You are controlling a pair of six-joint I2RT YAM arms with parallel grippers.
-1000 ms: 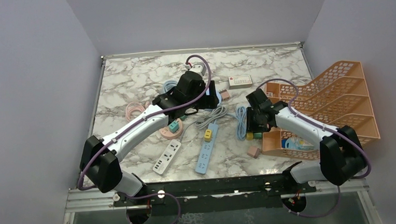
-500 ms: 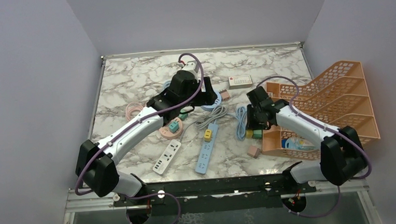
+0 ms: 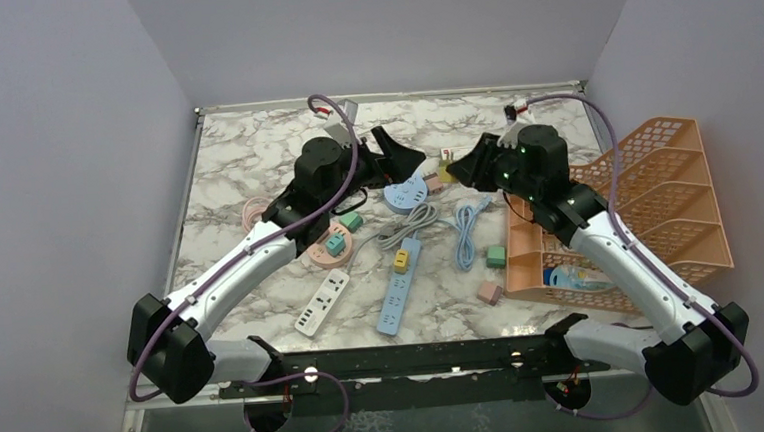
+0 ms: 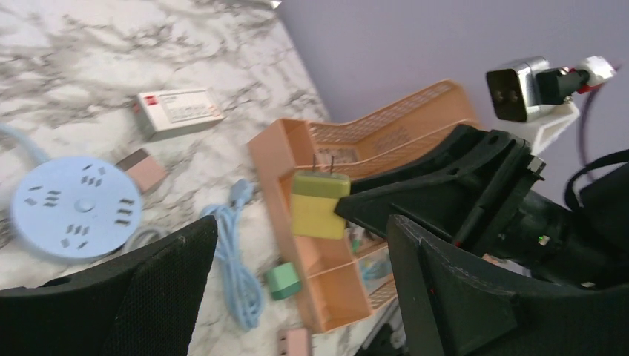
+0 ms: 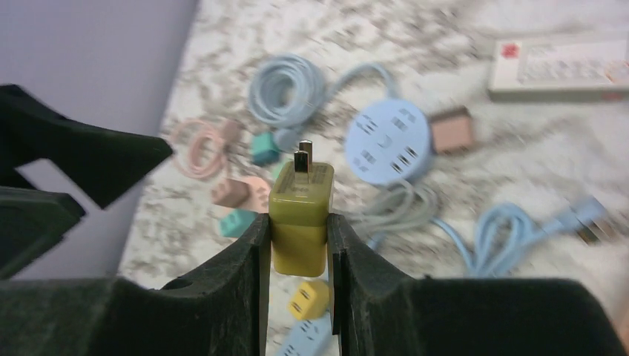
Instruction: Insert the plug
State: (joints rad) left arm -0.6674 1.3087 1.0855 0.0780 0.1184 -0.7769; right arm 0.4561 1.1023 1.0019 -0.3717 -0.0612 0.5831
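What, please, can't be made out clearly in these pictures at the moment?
White box: label print too small, blurred in all views.
Orange rack: top view, its walls hide most of the blue item inside.
Yellow plug: sides covered by the right gripper, right wrist view.

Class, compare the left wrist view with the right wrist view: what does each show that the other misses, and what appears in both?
Only the left wrist view shows the orange file rack and the camera mounted on the right wrist. Only the right wrist view shows the pink coiled cable and the small yellow adapter near the bottom of the frame. Both show the yellow plug gripped by the right arm's fingers with its prongs exposed, the round blue socket hub and the white box.
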